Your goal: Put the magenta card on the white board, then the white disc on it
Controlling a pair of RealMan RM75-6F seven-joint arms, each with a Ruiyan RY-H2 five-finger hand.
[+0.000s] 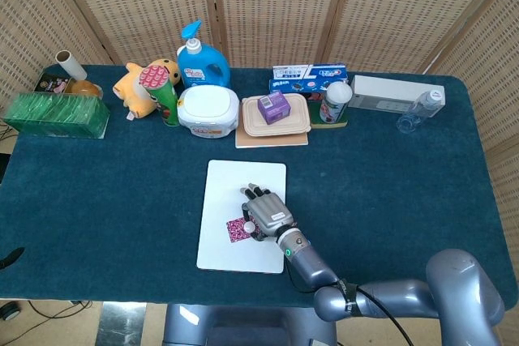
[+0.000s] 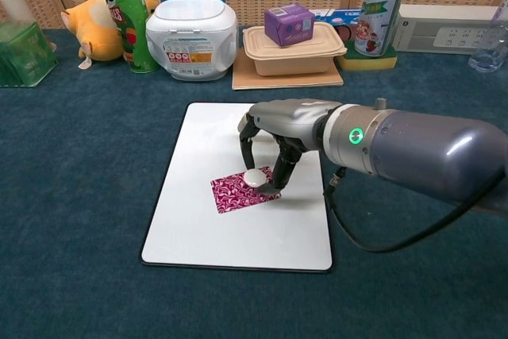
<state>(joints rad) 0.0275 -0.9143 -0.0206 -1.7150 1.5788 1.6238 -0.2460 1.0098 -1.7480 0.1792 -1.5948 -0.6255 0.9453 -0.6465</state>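
The right hand (image 2: 274,136) reaches over the white board (image 2: 208,129), its fingers pointing down and pinching the white disc (image 2: 252,178) between their tips. The disc sits right over the magenta card (image 2: 231,192), which lies flat near the middle of the board; whether the disc touches the card cannot be told. The board rests on the blue-covered bench (image 2: 79,196). Only a fingertip of the left hand shows, at the left edge of the head view. Along the back edge stand a white tub (image 2: 192,37) and a lidded food box (image 2: 292,49).
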